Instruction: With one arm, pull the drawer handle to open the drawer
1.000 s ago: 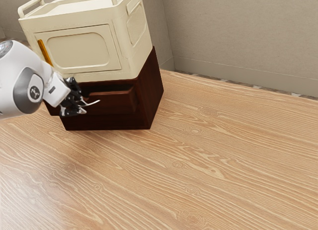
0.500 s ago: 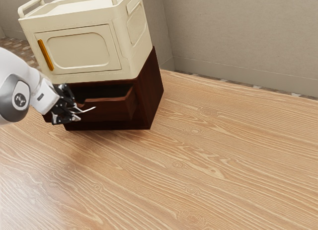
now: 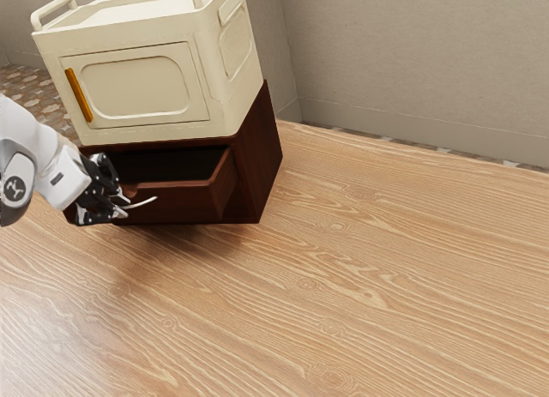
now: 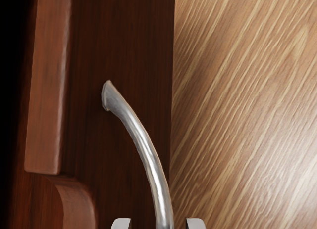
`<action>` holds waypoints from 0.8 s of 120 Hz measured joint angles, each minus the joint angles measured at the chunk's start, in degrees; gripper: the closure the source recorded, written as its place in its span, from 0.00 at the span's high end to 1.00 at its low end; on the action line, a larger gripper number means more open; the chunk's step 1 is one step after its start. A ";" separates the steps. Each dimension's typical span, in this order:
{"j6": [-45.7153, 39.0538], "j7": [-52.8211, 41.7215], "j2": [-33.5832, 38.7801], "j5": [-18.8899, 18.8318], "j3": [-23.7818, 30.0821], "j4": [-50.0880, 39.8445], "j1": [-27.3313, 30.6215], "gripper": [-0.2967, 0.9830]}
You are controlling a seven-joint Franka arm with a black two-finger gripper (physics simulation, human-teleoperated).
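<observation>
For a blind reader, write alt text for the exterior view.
A dark wooden drawer stands partly open, the robot's gripper at its curved silver handle. A cream cabinet with an orange handle sits on the drawer's dark cabinet, on a wood-grain table.

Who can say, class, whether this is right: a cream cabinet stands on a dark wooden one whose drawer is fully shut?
Not quite: the drawer is open, as the exterior view shows. The cream cabinet does stand on the dark wooden one.

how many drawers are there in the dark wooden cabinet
1: the reddish-brown wooden drawer, standing open in the cabinet beneath the cream rectangular box. Any on the cabinet's far sides would be hidden.
</observation>
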State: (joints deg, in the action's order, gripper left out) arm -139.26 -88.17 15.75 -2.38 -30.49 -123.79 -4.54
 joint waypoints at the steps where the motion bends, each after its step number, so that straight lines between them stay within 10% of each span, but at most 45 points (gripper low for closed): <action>1: 0.01 0.06 0.00 -0.03 0.09 -0.01 -0.01 0.28; 96: 0.80 4.51 7.94 -0.81 7.13 -7.95 6.79 0.22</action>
State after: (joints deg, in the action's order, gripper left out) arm -138.46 -83.65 23.68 -3.19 -23.35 -131.74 2.24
